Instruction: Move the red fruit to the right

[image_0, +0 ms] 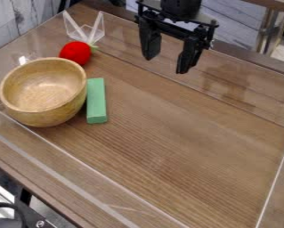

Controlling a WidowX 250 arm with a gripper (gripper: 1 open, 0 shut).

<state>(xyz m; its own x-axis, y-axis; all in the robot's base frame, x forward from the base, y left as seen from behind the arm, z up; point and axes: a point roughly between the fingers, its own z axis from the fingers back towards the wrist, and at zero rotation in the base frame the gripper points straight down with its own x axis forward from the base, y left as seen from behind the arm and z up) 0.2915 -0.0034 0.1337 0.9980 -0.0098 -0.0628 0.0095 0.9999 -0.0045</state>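
One wooden bowl (42,91) sits empty; red fruit (75,52) outside it; gripper (166,52) spread apart.

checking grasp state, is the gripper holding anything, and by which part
Nothing is held: the gripper hangs open above the table, apart from the red fruit.

Wood table (191,134): bowl (43,91), green block (96,101), red fruit (75,52).

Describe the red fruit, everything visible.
The red fruit is small, bright red and rounded, with a smooth toy-like surface; a small green leafy top can be made out. It rests on the wooden tabletop near the far left corner, just beyond the wooden bowl, apparently not touching it. The open claw hangs to its right, well clear.
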